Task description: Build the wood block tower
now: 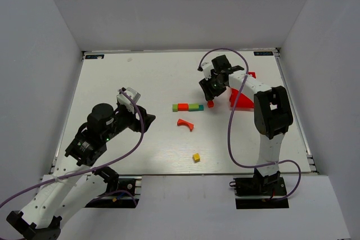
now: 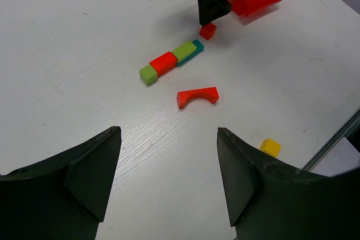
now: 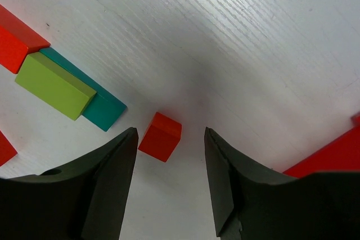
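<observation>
A short row of wooden blocks lies mid-table: a green cube [image 1: 175, 107], a red block [image 1: 183, 106], a green bar [image 1: 193, 106] and a teal bar [image 1: 200, 107] beside it. Just right of the row a small red cube [image 1: 210, 104] lies loose. My right gripper [image 3: 170, 132] hovers open just above and behind that red cube [image 3: 161, 136], which rests on the table near the left fingertip, untouched. A red arch [image 1: 185, 123] and a yellow cube [image 1: 196, 157] lie nearer the front. My left gripper [image 2: 169, 133] stands open over bare table, well short of the arch [image 2: 197, 96].
A large red plastic bin [image 1: 242, 99] lies tipped at the right, close behind the right gripper [image 1: 214, 94]. Grey walls close in the table [image 1: 112, 82] on three sides. The left gripper [image 1: 146, 118] is at the left centre.
</observation>
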`<action>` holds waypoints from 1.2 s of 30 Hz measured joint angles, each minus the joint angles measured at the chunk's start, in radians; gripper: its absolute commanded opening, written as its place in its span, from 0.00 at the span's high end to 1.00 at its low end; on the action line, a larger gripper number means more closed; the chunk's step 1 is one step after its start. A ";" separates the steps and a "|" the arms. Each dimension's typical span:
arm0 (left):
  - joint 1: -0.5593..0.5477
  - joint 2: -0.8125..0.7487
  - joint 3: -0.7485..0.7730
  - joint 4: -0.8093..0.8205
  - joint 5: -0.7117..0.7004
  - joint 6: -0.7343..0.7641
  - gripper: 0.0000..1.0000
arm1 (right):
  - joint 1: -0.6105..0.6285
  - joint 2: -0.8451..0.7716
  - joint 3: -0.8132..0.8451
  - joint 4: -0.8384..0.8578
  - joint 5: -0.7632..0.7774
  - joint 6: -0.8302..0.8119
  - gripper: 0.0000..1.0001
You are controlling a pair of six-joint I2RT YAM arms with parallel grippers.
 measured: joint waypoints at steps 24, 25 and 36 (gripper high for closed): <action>0.000 0.000 0.000 0.000 0.000 0.000 0.21 | 0.000 0.025 -0.026 -0.016 0.013 0.016 0.53; 0.000 0.000 0.000 0.000 0.000 0.000 0.21 | 0.000 0.026 -0.026 -0.016 0.013 0.017 0.54; 0.000 0.000 0.000 0.000 0.000 0.000 0.21 | 0.001 0.037 -0.026 -0.017 0.013 0.008 0.68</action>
